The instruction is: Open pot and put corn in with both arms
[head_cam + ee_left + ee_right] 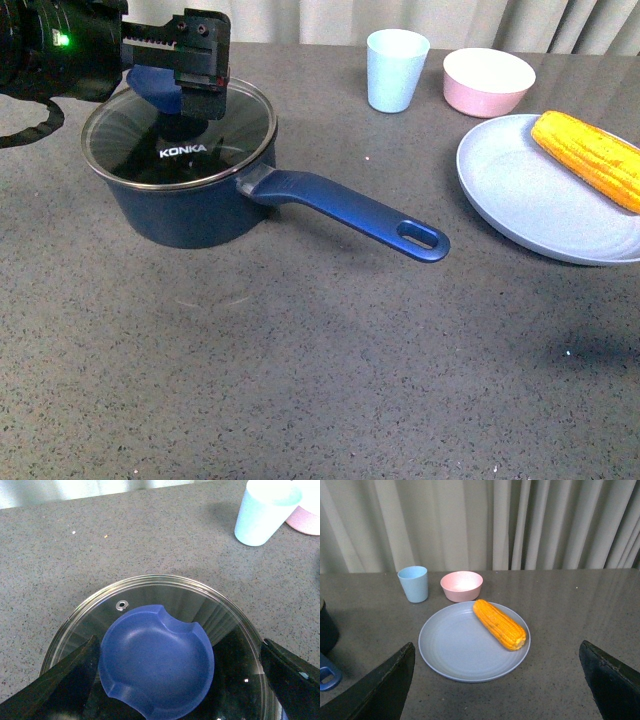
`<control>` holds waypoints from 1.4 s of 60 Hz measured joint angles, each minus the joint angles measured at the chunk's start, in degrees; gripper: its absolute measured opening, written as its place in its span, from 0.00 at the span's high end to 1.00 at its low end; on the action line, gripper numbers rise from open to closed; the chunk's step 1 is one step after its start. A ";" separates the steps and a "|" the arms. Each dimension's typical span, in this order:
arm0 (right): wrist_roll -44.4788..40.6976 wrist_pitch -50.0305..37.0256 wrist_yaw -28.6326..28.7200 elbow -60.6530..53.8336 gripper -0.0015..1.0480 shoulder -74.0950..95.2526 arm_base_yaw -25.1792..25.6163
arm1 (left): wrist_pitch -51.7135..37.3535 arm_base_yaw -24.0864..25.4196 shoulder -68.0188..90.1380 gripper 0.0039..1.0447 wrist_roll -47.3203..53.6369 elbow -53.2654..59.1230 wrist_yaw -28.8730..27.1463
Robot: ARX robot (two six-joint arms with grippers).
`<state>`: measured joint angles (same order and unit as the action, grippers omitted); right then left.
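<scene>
The navy-blue pot (190,215) stands at the table's left with a glass lid (225,135) on it and its long handle (350,210) pointing right. The lid's blue knob (155,662) lies between my open left gripper's fingers (60,685). My left gripper (185,75) hovers over the lid, not shut on the knob. The yellow-orange corn (590,157) lies on a grey-blue plate (520,200) at the right; it also shows in the right wrist view (499,624). My right gripper (497,700) is open, above and short of the plate (455,650), out of the front view.
A light blue cup (396,69) and a pink bowl (488,81) stand at the back between pot and plate. They also show in the right wrist view, the cup (413,583) and the bowl (462,585). Pale curtains hang behind the grey table.
</scene>
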<state>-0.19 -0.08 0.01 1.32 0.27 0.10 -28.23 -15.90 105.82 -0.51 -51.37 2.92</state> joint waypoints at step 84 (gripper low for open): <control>0.00 0.00 0.00 0.00 0.09 0.00 0.00 | -3.15 1.55 4.83 0.09 -1.14 -1.66 -1.46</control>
<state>-0.19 -0.08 0.01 1.32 0.27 0.10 -31.38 -14.35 110.65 -1.65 -53.04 1.45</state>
